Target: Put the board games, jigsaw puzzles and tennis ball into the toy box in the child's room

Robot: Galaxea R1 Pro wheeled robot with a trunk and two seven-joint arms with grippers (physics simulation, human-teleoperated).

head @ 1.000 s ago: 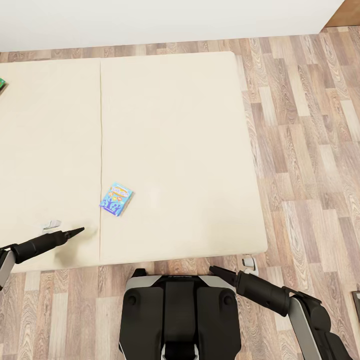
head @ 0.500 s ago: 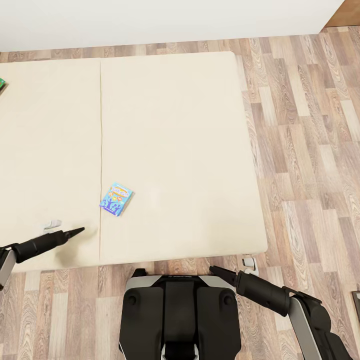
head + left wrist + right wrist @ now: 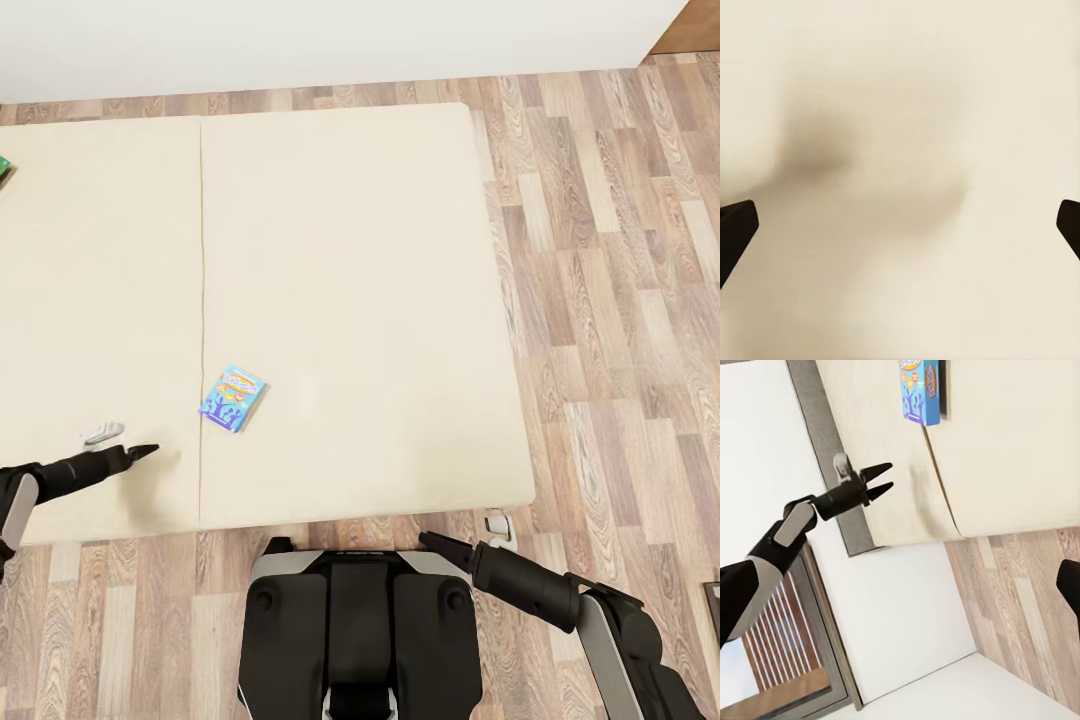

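Blue board game (image 3: 232,398) on bed (image 3: 350,250), left claw (image 3: 140,453) near

The bed (image 3: 350,300) takes up the left and middle of the head view, its near edge just ahead of the robot's base, its far edge short of the wall. A board game (image 3: 232,398) lies flat on the mattress, near the bed's near edge. The left gripper (image 3: 140,453) hangs over the mattress to the left of that game, a little nearer the robot. A second board game (image 3: 4,168) sits at the far left. The right gripper (image 3: 432,541) is over the floor, just off the bed's near edge.
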